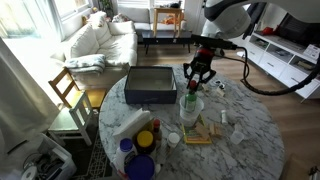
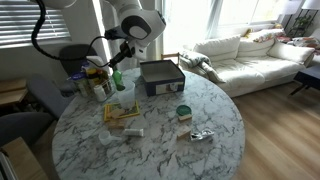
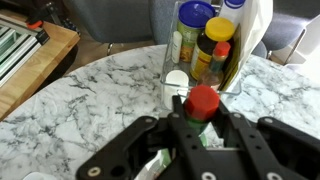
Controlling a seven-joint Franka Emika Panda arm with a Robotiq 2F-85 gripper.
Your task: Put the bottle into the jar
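Fingers (image 3: 178, 132) clamped on bottle (image 3: 203, 103) w/ red cap — upright, just abv milky jar (image 1: 190, 109), marble table (image 1: 250, 130).

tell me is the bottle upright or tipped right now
Upright: the bottle hangs vertically in the gripper over the jar, with its red cap facing the wrist camera.

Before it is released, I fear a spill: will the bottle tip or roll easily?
Probably tippy: the bottle looks slim and upright between the fingers. Its round shape would likely roll if dropped sideways. Small, so probably light.
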